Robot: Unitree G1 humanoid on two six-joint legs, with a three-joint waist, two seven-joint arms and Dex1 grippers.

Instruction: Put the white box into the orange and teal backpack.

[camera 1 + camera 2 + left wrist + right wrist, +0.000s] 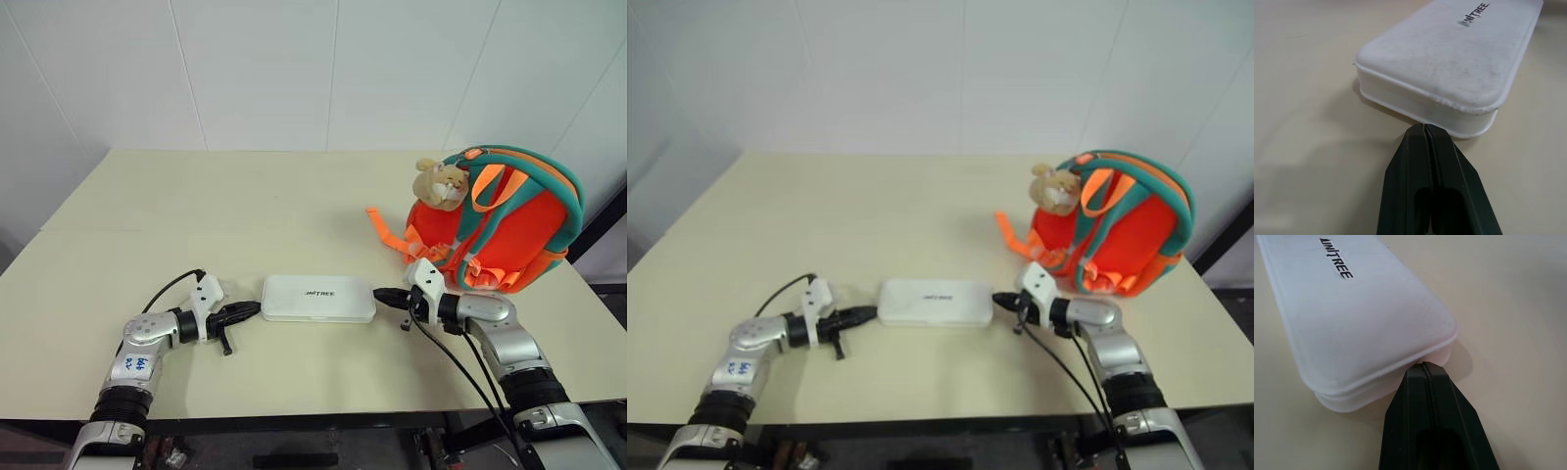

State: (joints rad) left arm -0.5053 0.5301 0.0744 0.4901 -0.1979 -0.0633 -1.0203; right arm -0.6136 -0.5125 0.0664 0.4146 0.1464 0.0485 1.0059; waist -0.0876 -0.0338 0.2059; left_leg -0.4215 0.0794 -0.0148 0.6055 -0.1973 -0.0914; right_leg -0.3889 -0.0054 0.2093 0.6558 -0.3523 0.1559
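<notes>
The white box (318, 298) lies flat on the table's front middle, dark lettering on its lid. My left gripper (257, 308) is shut, its tip pressed against the box's left end (1469, 122). My right gripper (378, 296) is shut too, its tip against the box's right end (1425, 350). The box sits between the two closed tips, neither clamped around it. The orange and teal backpack (509, 230) stands upright at the right, behind my right arm, with a tan plush toy (439, 183) hanging on its upper left.
The cream table (225, 215) stretches wide behind the box. An orange webbing strap (387, 230) trails from the backpack onto the table. A white wall rises behind the far edge. Black cables run along both forearms.
</notes>
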